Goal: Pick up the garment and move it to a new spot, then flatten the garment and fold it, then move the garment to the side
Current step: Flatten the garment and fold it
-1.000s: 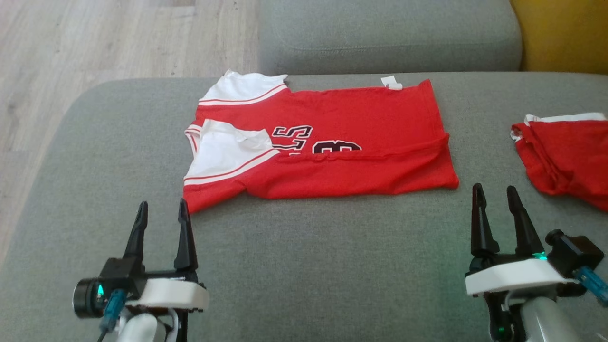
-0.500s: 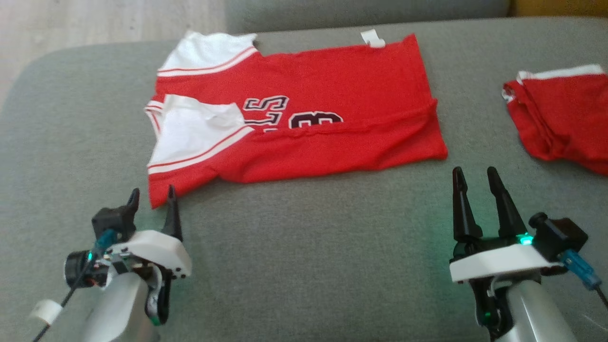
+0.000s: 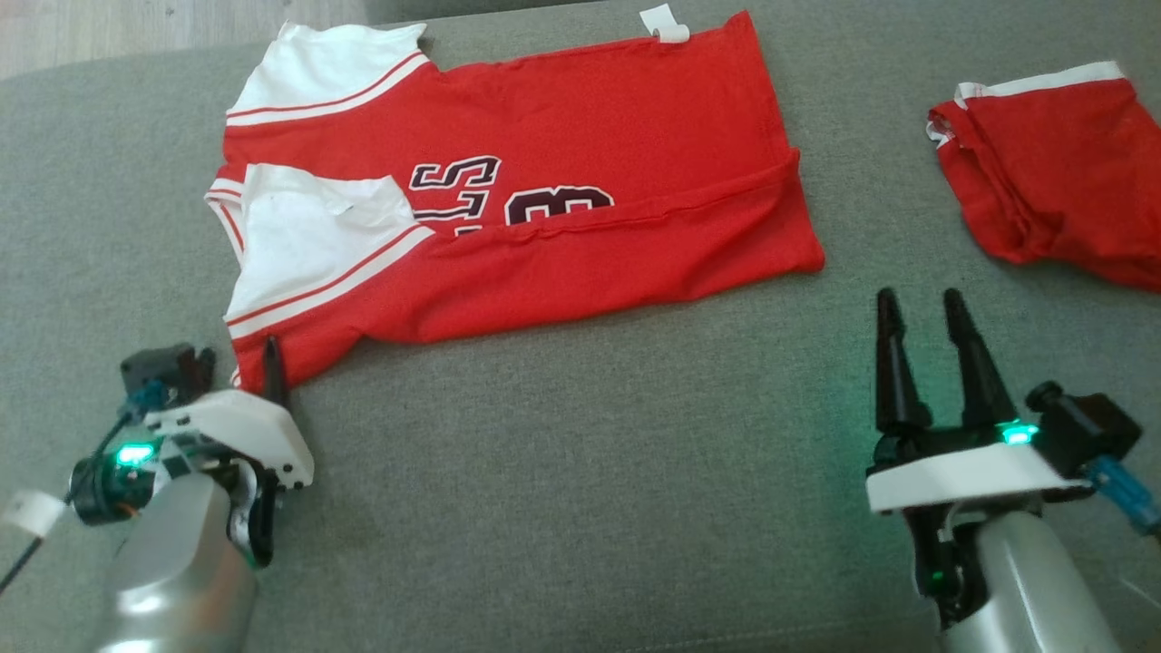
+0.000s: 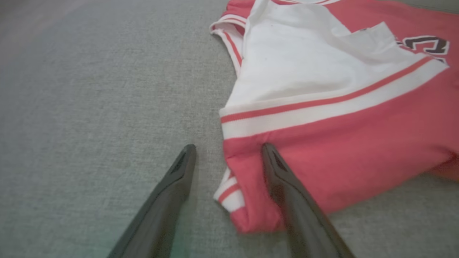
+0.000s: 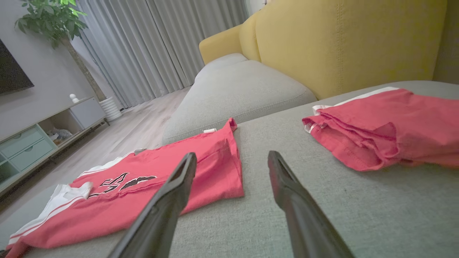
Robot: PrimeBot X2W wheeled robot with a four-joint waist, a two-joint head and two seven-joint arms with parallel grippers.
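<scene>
Red-and-white garment — partly folded, lying flat on the grey cushion.

Grey sofa, yellow backrest, plant

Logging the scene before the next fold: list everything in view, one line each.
Jersey: one, red and white, spread on the near cushion.
Second garment: one, red, white trim, bunched at right.
Sofa cushions: two, grey, near one under both garments.
Sofa back: one, yellow, behind.
Floor: pale wood, beyond the sofa.
Plant: one, green, by grey curtains.
Cabinet: one, pale, far wall.
Left gripper: one, dark, open astride jersey's near-left corner.
Right gripper: one, dark, open over bare cushion.
</scene>
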